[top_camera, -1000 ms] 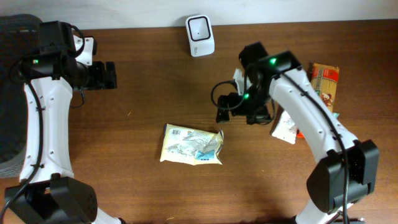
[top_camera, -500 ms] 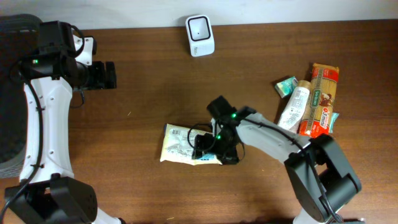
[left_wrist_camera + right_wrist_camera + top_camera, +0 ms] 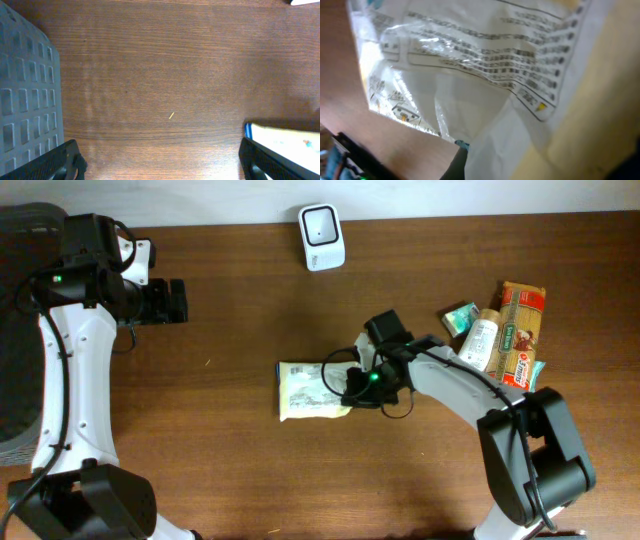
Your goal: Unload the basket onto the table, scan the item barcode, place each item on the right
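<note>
The right jaws have just closed on the right end of the pale yellow plastic food packet (image 3: 308,391), which has shifted mid-worktop; setting it back down in about the same spot seems next. The left jaws gape empty. Other groceries (image 3: 512,338) near the right edge leave the path free.

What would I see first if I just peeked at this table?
The crinkly yellow-and-white packet in the middle of the brown table, with the right claw pinched shut on its right edge. Next comes the little white scanner at the far edge, and the colourful heap of groceries over on the right side.
</note>
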You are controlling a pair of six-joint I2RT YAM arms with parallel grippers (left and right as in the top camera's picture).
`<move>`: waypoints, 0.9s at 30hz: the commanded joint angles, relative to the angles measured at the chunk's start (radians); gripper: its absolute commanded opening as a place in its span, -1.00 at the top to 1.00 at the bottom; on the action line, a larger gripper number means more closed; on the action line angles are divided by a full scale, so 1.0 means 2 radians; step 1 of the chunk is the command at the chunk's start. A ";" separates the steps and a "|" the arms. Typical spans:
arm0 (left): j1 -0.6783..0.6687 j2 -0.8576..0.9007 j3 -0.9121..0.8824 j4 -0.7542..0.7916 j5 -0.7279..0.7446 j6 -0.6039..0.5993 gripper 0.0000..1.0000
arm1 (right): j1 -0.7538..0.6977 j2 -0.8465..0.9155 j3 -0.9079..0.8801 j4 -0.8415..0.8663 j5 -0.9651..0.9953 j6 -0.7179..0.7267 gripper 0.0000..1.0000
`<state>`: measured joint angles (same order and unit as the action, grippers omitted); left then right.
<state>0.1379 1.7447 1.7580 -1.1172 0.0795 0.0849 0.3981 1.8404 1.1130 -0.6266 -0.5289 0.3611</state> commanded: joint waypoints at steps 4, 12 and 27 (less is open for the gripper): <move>0.001 -0.005 0.004 0.000 0.005 -0.005 -0.98 | -0.024 -0.001 0.023 -0.008 0.008 -0.034 -0.33; 0.001 -0.005 0.004 0.000 0.005 -0.005 -0.98 | -0.018 0.049 0.023 0.053 -0.014 0.060 -0.50; 0.001 -0.005 0.004 0.000 0.005 -0.005 -0.98 | -0.038 -0.021 0.068 0.063 -0.154 0.031 0.92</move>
<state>0.1379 1.7447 1.7580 -1.1172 0.0792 0.0849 0.3683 1.9583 1.1847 -0.5045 -0.6926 0.4664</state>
